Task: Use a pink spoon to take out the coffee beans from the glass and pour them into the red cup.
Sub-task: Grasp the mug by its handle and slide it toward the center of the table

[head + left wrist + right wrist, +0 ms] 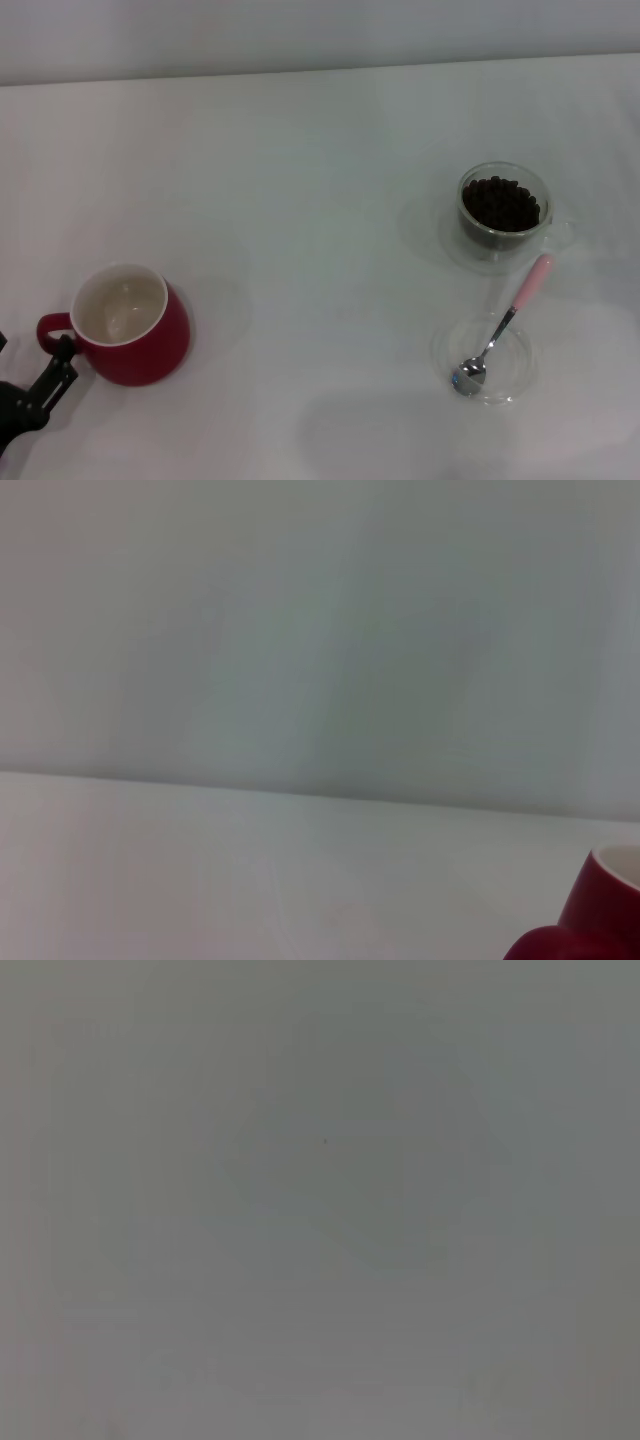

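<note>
The red cup (140, 340) stands at the near left of the white table, white inside, its loop handle turned toward the left edge. My left gripper (52, 378) sits low at the bottom left corner, its tip right by that handle. A slice of the red cup (600, 910) also shows in the left wrist view. At the right, the glass (503, 215) holds the coffee beans (500, 203). Just in front of it lies the pink spoon (505, 325), its metal bowl resting in a shallow clear dish (518, 378) and its pink handle pointing toward the glass. My right gripper is out of view.
The white table (320, 200) runs back to a pale wall. The right wrist view is a plain grey field with nothing to make out.
</note>
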`<state>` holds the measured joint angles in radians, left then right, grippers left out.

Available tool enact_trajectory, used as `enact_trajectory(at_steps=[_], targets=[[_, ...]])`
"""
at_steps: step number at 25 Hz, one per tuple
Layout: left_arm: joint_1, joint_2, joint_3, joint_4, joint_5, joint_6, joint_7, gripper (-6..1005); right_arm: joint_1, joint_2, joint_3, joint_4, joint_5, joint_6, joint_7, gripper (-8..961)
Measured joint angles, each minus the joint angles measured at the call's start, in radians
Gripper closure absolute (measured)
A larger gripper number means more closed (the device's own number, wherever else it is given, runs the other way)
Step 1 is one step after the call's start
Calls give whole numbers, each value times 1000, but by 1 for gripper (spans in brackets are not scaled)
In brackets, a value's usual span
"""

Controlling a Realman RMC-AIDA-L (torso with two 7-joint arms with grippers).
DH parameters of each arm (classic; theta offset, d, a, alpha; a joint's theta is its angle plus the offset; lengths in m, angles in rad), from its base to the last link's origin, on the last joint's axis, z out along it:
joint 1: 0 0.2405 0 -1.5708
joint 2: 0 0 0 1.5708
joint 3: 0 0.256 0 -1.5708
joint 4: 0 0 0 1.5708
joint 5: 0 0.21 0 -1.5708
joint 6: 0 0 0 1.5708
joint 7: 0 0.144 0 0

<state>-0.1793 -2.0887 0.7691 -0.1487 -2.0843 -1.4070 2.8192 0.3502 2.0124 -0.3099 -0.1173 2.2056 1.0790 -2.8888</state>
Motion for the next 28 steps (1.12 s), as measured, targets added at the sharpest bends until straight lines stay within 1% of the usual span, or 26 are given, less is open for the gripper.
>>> enact_trajectory(at_steps=[8,16,19,24,28], targets=[[-6,-1,-3,0,-5,2,-2,108,1,0,0,1,-2,-3,-1,97],[-27,-1,-4,0,-6,-3,-22,113,7,0,0,1,-3,-25,-7,97],[-33,-1,-4,0,-8,7,-32,222,9,0,0,1,-3,-29,-7,97],[-40,-1,-5,-7,-10,20,-39,447,11,-1,0,1,-1,-51,-7,97],[-41,-2,-3,-12,-5,20,-39,481,13,-1,0,1,-1,-56,-8,97]])
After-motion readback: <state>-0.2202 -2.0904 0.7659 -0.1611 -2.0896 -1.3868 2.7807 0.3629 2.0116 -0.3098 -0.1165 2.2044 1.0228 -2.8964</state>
